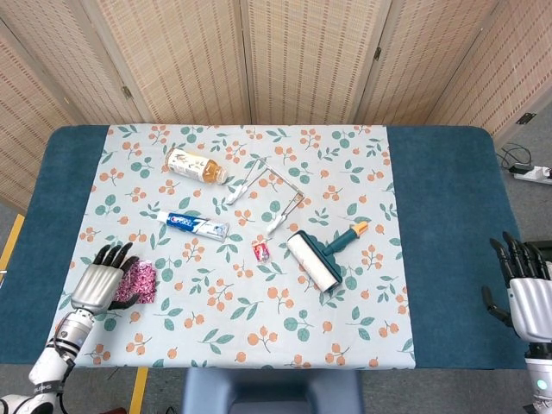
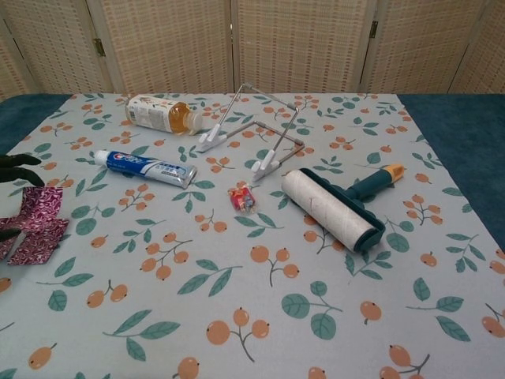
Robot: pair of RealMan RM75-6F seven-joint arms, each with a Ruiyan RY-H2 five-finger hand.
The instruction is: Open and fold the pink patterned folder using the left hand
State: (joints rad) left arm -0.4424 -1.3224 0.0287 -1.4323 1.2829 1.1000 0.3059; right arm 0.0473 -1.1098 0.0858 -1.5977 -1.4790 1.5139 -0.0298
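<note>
Far left, head view: left hand (image 1: 97, 285) at table's near-left edge, fingers spread, palm down; pink patterned folder (image 1: 141, 283) touching its right side, partly under the fingertips. Whether pinched or just touched: can't tell. In chest view only dark fingertips (image 2: 17, 160) show at frame edge above folder (image 2: 35, 227), which looks folded w/ a crease, two flaps lying at an angle. Folder long axis runs roughly near-to-far, i.e. along the hand's own direction. Lies to hand's right, but next move prob. to the left, away from table center. Left hand by far nearer.

Moving right: toothpaste tube (image 1: 197, 225), blue/white w/ red logo, lettering too small to read. Bottle (image 1: 196, 165) on its side, label unreadable. Wire stand (image 1: 269, 190), small red packet (image 1: 261, 250), lint roller (image 1: 321, 257) w/ teal handle; no legible text.

Far right: right hand (image 1: 523, 295) off the cloth by table's edge, fingers apart, holding nothing, well apart from folder.
</note>
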